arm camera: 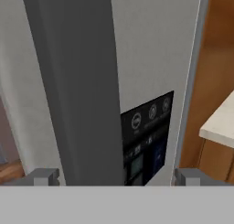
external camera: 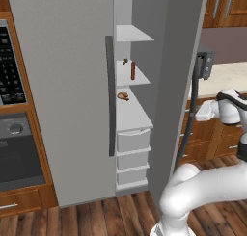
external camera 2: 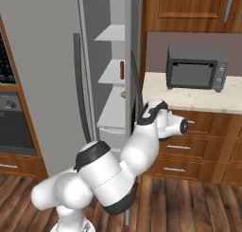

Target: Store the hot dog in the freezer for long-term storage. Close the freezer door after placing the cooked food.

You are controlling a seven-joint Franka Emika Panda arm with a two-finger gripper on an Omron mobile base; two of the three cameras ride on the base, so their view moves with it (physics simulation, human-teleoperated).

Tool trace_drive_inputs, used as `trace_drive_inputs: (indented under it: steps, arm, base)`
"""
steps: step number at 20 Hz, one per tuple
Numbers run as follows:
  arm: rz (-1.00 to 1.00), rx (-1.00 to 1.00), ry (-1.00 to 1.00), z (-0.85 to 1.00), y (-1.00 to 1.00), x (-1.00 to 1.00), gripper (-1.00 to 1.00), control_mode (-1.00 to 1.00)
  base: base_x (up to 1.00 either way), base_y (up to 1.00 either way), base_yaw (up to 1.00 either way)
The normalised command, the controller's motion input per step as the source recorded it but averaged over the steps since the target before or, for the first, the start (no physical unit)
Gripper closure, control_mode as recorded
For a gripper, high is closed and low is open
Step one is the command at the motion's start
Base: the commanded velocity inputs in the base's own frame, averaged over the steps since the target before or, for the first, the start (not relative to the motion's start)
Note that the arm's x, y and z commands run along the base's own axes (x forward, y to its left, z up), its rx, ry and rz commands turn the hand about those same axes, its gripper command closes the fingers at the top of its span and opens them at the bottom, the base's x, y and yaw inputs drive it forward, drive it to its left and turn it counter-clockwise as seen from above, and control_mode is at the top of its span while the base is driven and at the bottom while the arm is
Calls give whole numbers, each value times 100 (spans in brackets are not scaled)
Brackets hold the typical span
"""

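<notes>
Nearest us, our fingers [arm camera: 117,177] stand spread wide and empty, straddling the dark bar handle [arm camera: 75,81] of the open freezer door [external camera: 181,76]. Beyond, the hot dog [external camera: 133,70] already stands on a freezer [external camera: 62,100] shelf [external camera: 130,76]. We judge closing is in hand; next we push the door shut.

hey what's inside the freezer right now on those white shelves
On one shelf the hot dog stands upright beside a small dark item; a brownish food lies one shelf lower. The drawers' contents are hidden.

One hot dog [external camera: 133,70], one freezer [external camera: 72,85], one toaster oven [external camera 2: 196,68], three white shelves [external camera: 131,33]
</notes>
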Motion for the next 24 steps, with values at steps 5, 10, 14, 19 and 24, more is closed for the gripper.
trace_drive_inputs:
  steps: [5,10,14,19,24]
  arm:
    - [15,0,0,-8,27,18,-100,-100]
    - [19,0,0,-1,57,4,-100,-100]
    - [5,-1,0,0,90,1,-100,-100]
    - [0,-10,0,0,100,13,-100,-100]
    - [-3,-9,0,0,100,30,-100,-100]
  base:
    - [0,0,0]
    - [0,0,0]
    - [0,0,0]
    - [0,0,0]
    - [0,0,0]
